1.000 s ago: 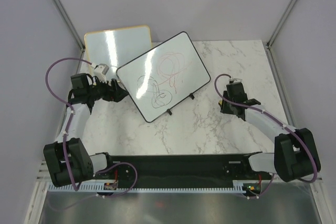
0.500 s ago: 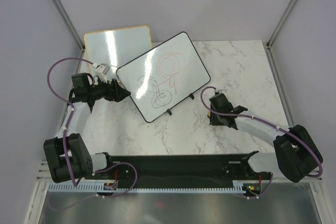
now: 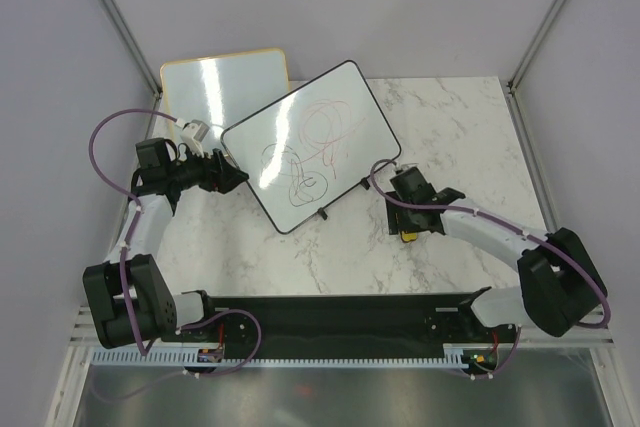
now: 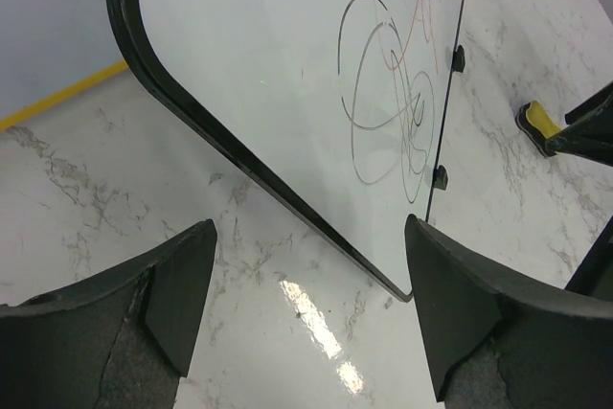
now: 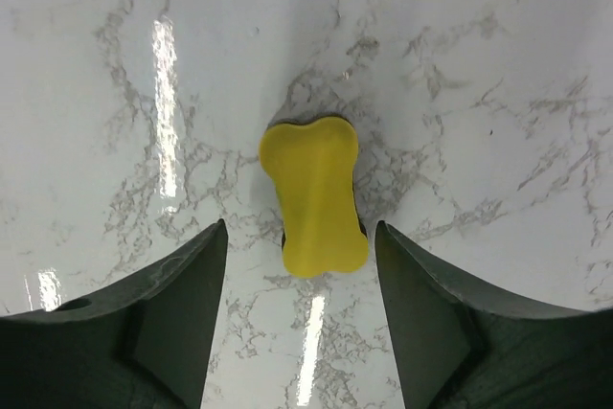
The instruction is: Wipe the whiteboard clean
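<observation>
My left gripper (image 4: 308,241) has its jaws spread, the scribbled whiteboard (image 3: 310,142) with its left edge just beyond them. My right gripper (image 5: 300,232), jaws also spread, hangs over a yellow eraser (image 5: 313,189) lying right of the board.

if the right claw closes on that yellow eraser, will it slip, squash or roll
Probably no rolling: the yellow eraser lies flat on the marble table. Its narrowed waist should help the grip. It looks small, likely light; the dark pad underneath may squash slightly.
</observation>
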